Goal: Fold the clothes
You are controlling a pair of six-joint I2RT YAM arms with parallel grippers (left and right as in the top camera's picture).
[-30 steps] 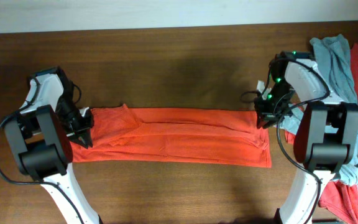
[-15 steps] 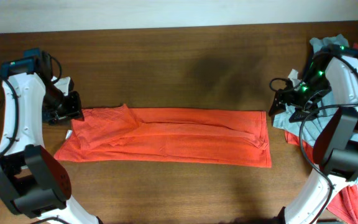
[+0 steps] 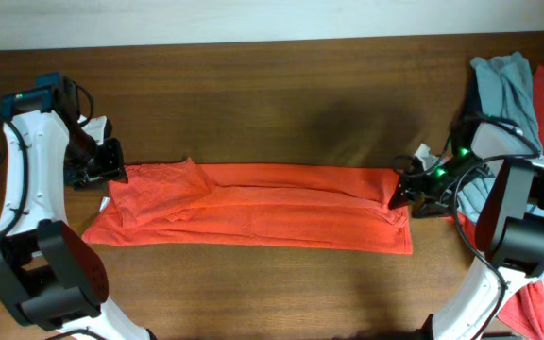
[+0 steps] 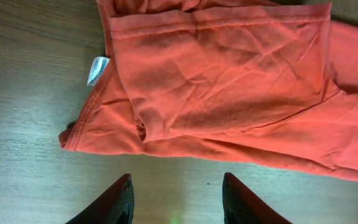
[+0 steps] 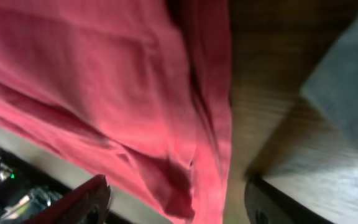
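The left arm arches up the bench's left side, its left end effector raised above one end of the orange-red T-shirt. The right end effector hangs over the other end. The shirt lies mid-bench as a long folded band running left to right. Both end effectors are released (nothing between the fingers).
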